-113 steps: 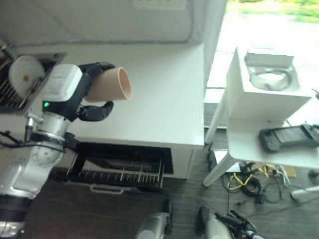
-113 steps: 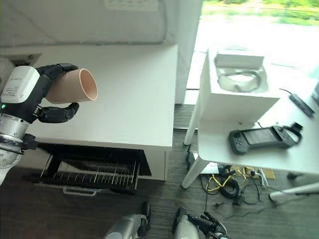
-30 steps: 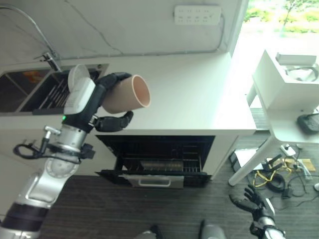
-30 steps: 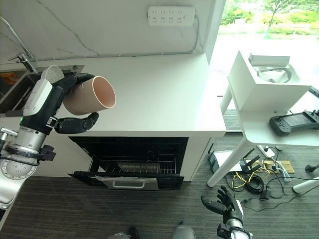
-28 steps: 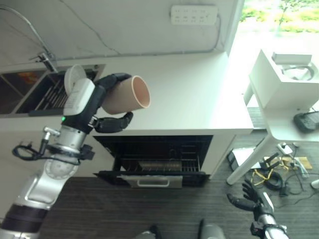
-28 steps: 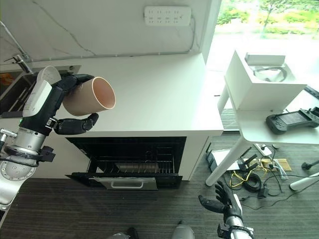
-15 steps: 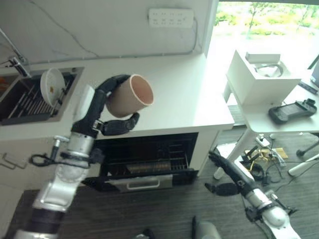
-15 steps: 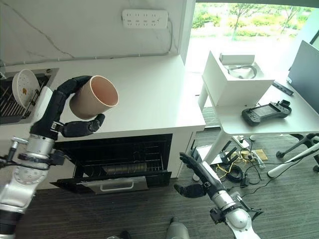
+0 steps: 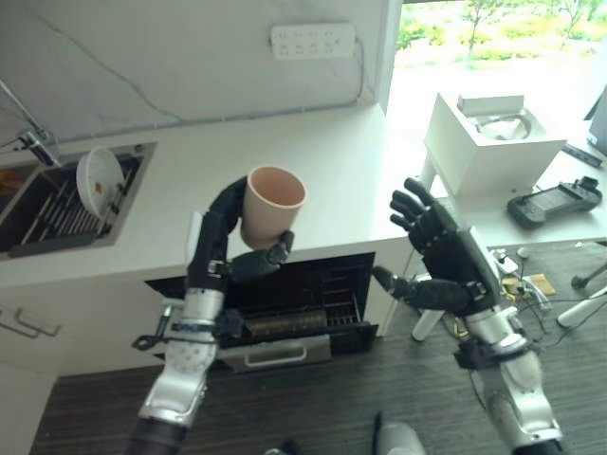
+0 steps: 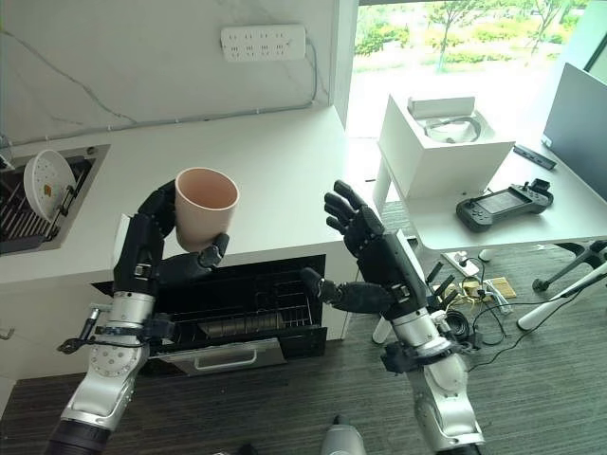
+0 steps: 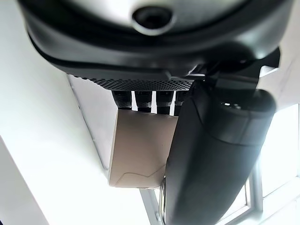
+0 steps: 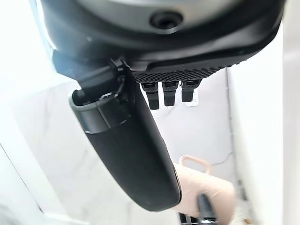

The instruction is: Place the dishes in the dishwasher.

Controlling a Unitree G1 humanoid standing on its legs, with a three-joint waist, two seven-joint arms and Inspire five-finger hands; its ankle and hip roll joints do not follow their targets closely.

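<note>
Pink-beige cup (image 9: 273, 205) upright, mouth up, empty, clamped in left hand (image 9: 233, 239) above open dishwasher (image 9: 285, 313) w/ rack. Sink (image 9: 57, 204) holds white plate (image 9: 98, 176). Right hand (image 9: 446, 261) fingers spread, holding nothing.

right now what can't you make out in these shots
- Dishwasher inside: dark in both eye views; left hand and cup cover part of the opening, so what is loaded is unclear.
- Sink: cut off by the left eye view's edge; beyond the plate its contents are too small to tell.
- Cup in the left wrist view: mostly behind the thumb.
</note>
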